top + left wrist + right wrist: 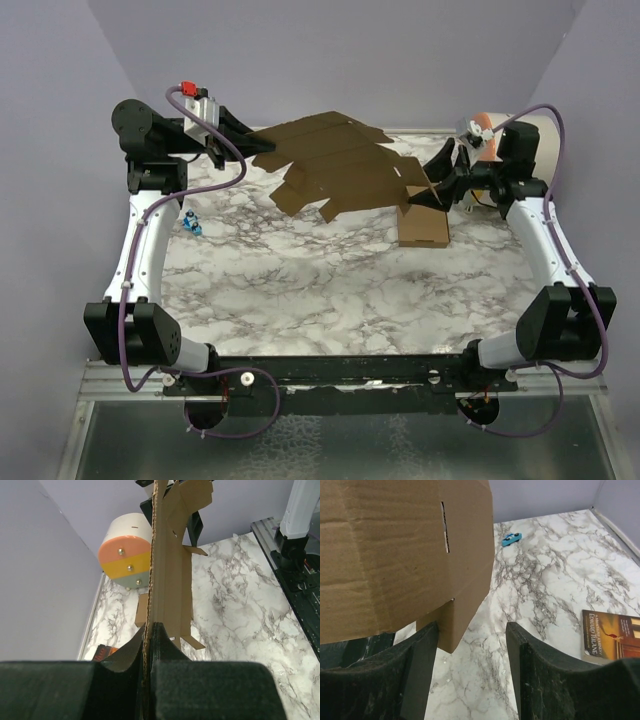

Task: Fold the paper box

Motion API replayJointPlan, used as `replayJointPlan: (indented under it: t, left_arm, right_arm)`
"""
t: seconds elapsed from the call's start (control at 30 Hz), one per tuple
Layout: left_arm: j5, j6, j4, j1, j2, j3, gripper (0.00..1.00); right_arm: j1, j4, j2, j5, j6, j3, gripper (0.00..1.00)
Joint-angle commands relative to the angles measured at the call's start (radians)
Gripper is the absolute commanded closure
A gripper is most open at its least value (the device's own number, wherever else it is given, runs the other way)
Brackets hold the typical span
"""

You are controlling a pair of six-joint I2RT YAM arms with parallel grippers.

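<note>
Left gripper (148, 630) is clamped on the wide brown die-cut cardboard sheet (340, 165) — early folding step; right gripper (472, 640) is gaped at a flap (447, 625), judged to be pinched and creased next.

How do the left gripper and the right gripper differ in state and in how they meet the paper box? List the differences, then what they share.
1. The left gripper is shut on the paper box; the right gripper is open and grips nothing.
2. Cardboard fills the left gripper's gap; the table shows through the right gripper's.
3. The left gripper is at the sheet's left end, the right gripper at its right end.
Both have black fingers.
</note>
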State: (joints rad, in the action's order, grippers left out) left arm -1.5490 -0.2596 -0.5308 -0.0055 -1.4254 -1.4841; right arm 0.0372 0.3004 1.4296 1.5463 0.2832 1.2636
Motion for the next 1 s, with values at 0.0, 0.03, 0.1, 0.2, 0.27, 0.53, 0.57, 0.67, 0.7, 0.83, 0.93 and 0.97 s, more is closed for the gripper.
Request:
replayJointPlan:
  t: [0.0, 0.03, 0.1, 0.2, 0.27, 0.53, 0.57, 0.67, 0.7, 0.83, 0.93, 0.97]
  left_arm:
    - [-0.086, 0.034, 0.008, 0.006, 0.039, 0.004, 1.00]
    - [-0.086, 0.036, 0.011, 0.006, 0.039, 0.004, 1.00]
    - [-0.085, 0.041, 0.017, 0.006, 0.041, 0.004, 1.00]
    - [-0.082, 0.049, 0.026, 0.004, 0.043, 0.004, 1.00]
    - [-0.079, 0.050, 0.031, 0.002, 0.045, 0.004, 1.00]
    - [-0.074, 0.052, 0.040, -0.003, 0.049, 0.002, 1.00]
    - [-0.074, 0.052, 0.040, -0.004, 0.051, 0.003, 1.00]
    - [-0.073, 0.053, 0.041, -0.005, 0.052, 0.007, 1.00]
    - [-0.071, 0.053, 0.041, -0.005, 0.052, 0.009, 1.00]
    - [-0.056, 0.053, 0.047, -0.005, 0.063, 0.024, 1.00]
    - [-0.034, 0.043, 0.049, -0.005, 0.082, 0.045, 1.00]
    - [-0.024, 0.040, 0.049, -0.005, 0.089, 0.054, 1.00]
  right_arm:
    - [-0.026, -0.101, 0.012, 0.001, -0.087, -0.029, 0.45]
    - [-0.028, -0.125, 0.012, 0.001, -0.112, -0.038, 0.46]
    - [-0.032, -0.176, 0.012, 0.002, -0.152, -0.053, 0.49]
    - [-0.042, -0.221, 0.015, 0.011, -0.189, -0.069, 0.51]
    - [-0.049, -0.246, 0.015, 0.017, -0.206, -0.077, 0.52]
    - [-0.066, -0.280, 0.020, 0.004, -0.230, -0.086, 0.64]
    - [-0.068, -0.282, 0.021, 0.002, -0.232, -0.084, 0.68]
    - [-0.068, -0.281, 0.022, 0.001, -0.233, -0.083, 0.91]
    - [-0.068, -0.281, 0.021, 0.001, -0.233, -0.081, 0.98]
    - [-0.068, -0.276, 0.009, -0.018, -0.221, -0.088, 0.99]
    - [-0.068, -0.271, 0.008, -0.035, -0.216, -0.090, 0.99]
    - [-0.068, -0.262, 0.009, -0.031, -0.212, -0.091, 0.99]
